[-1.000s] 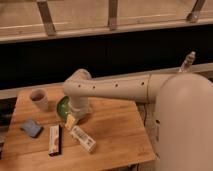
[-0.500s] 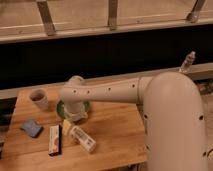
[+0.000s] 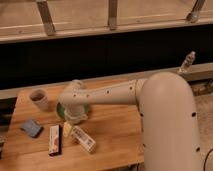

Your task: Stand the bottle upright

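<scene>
Bottle (image 3: pixel 83 139) lies on its side on the table (image 3: pixel 117 135), just below the gripper (image 3: pixel 73 119), which hangs wide and empty by the green bowl (image 3: pixel 61 109); an off-centre grab could roll it away.

Wooden table (image 3: pixel 120 137) before a dark wall panel (image 3: pixel 100 57), pale ledge (image 3: pixel 150 22) with metal posts (image 3: pixel 46 17) above.
</scene>
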You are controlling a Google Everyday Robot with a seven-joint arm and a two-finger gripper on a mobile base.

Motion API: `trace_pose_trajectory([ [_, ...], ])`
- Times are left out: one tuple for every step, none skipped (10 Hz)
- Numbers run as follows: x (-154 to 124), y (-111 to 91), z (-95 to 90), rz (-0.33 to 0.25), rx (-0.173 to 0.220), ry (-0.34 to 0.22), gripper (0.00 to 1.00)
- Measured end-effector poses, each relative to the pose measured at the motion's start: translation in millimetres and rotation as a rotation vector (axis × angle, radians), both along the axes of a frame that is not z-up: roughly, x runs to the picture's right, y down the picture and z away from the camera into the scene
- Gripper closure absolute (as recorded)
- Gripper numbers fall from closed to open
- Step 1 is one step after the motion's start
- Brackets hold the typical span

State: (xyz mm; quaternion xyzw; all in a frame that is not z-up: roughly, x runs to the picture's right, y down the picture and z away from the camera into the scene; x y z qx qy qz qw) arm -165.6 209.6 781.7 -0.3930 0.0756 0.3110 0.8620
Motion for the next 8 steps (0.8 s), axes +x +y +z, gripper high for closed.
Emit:
trace_pose_trajectory([
  [0.0, -0.4, 3.2, 0.001, 0.005, -0.002, 0.2],
  [-1.4, -1.4, 4.8, -0.001, 0.01, -0.007, 0.2],
  [-5.1, -3.4, 6.1, -0.005, 0.018, -0.018, 0.2],
  [-9.4, -4.9, 6.9, -0.009, 0.022, -0.029, 0.2],
  [-13.1, -6.1, 7.8, -0.012, 0.025, -0.038, 0.2],
  [-18.4, -6.8, 8.4, -0.018, 0.026, -0.051, 0.2],
  [-23.1, -6.6, 9.0, -0.023, 0.026, -0.062, 0.2],
  [-28.4, -6.0, 9.4, -0.027, 0.024, -0.074, 0.2],
])
